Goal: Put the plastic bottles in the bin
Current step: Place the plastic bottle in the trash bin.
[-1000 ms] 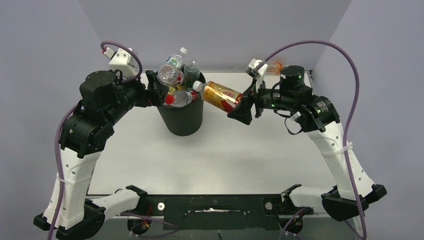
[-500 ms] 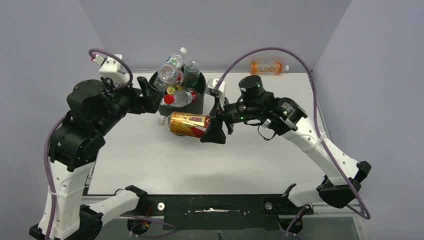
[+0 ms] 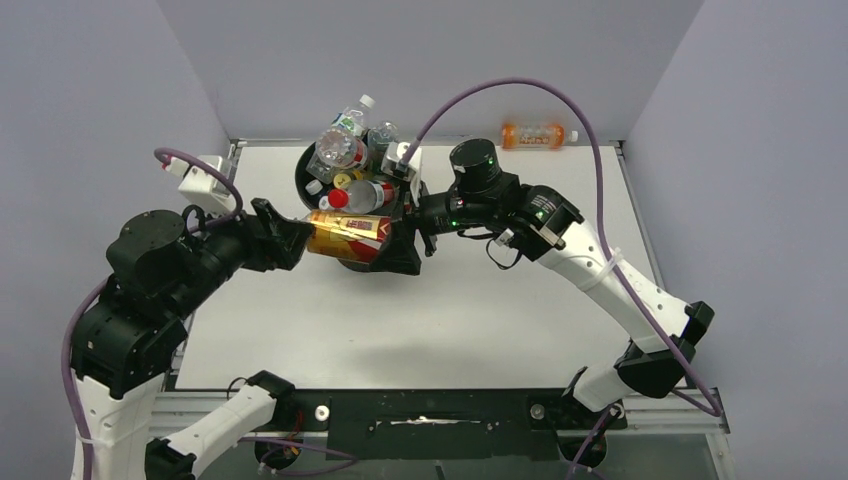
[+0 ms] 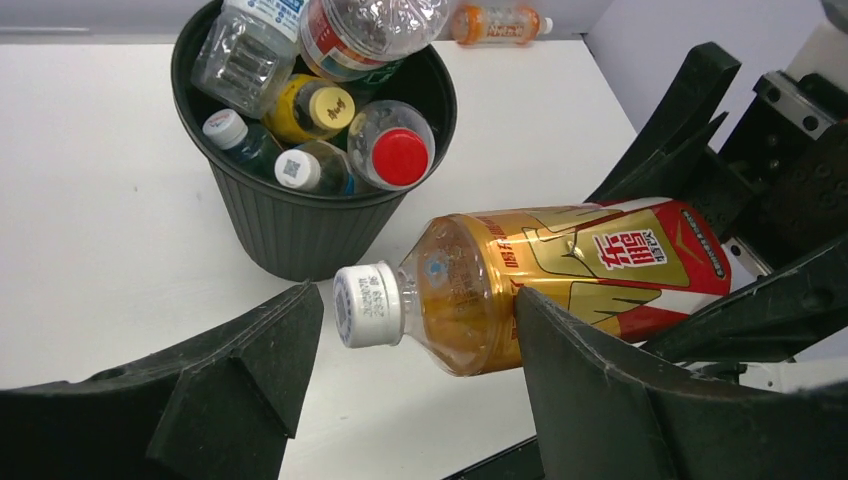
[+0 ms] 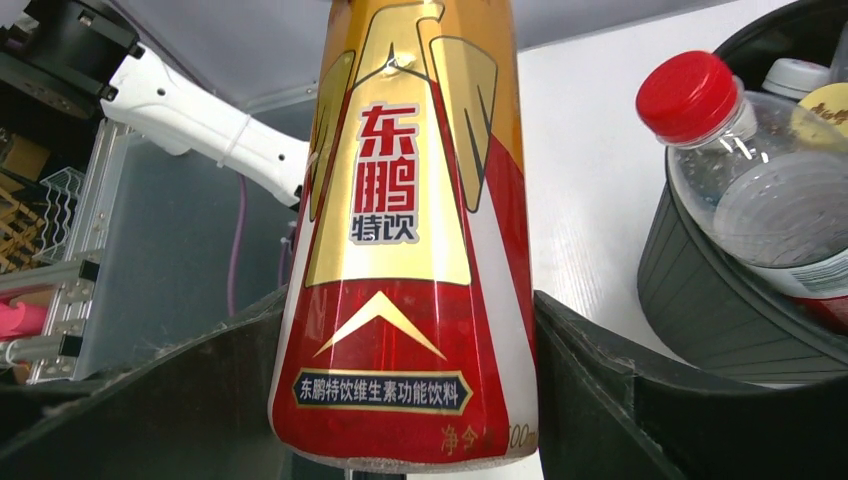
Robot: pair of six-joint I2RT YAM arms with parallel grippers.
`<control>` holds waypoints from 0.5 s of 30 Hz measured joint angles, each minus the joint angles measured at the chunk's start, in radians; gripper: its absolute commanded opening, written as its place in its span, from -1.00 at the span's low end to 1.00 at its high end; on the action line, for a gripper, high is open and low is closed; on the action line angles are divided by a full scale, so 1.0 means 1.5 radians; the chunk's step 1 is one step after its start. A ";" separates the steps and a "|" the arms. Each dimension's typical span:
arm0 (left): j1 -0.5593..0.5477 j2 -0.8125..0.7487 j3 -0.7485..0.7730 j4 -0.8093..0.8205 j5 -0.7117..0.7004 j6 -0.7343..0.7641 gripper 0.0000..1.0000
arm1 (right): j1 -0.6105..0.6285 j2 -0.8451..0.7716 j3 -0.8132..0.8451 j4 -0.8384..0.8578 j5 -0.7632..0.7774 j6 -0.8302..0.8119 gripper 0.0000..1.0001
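The black bin (image 3: 300, 178) stands at the back centre, heaped with several bottles (image 3: 343, 150); it also shows in the left wrist view (image 4: 290, 230) and the right wrist view (image 5: 720, 310). My right gripper (image 3: 400, 245) is shut on the base end of a gold-and-red bottle (image 3: 345, 235) and holds it level above the table, in front of the bin. My left gripper (image 3: 296, 238) is open around the bottle's white cap (image 4: 365, 305). In the left wrist view one finger (image 4: 600, 390) is against the bottle's shoulder and the other is apart from the cap. The right wrist view shows the fingers (image 5: 600, 390) clamping the bottle (image 5: 410, 250).
An orange bottle (image 3: 537, 134) lies on its side at the table's back right edge, near the wall; it also shows in the left wrist view (image 4: 497, 22). A red-capped bottle (image 4: 400, 155) lies on top of the heap at the bin's near side.
My right arm swung the gold-and-red bottle left and toward the front, from beside the bin's rim to in front of it. My left gripper left the bin's left side and came round the cap.
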 measured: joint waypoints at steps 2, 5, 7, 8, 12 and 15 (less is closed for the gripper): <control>0.000 -0.013 -0.025 0.002 0.009 -0.007 0.38 | 0.000 0.000 0.003 0.011 0.002 0.007 0.22; 0.002 -0.025 -0.056 0.010 0.016 -0.011 0.37 | -0.003 0.001 0.003 0.012 0.006 0.017 0.22; 0.003 -0.031 -0.073 0.012 0.020 -0.012 0.36 | -0.006 0.000 0.003 0.022 0.009 0.023 0.22; 0.004 -0.033 -0.081 0.012 0.023 -0.012 0.35 | -0.008 -0.001 0.003 0.033 0.010 0.027 0.22; 0.004 -0.035 -0.108 0.017 0.036 -0.021 0.33 | -0.016 -0.018 -0.010 0.075 0.009 0.043 0.19; 0.004 -0.035 -0.124 0.027 0.054 -0.027 0.31 | -0.030 -0.039 -0.028 0.110 0.004 0.056 0.17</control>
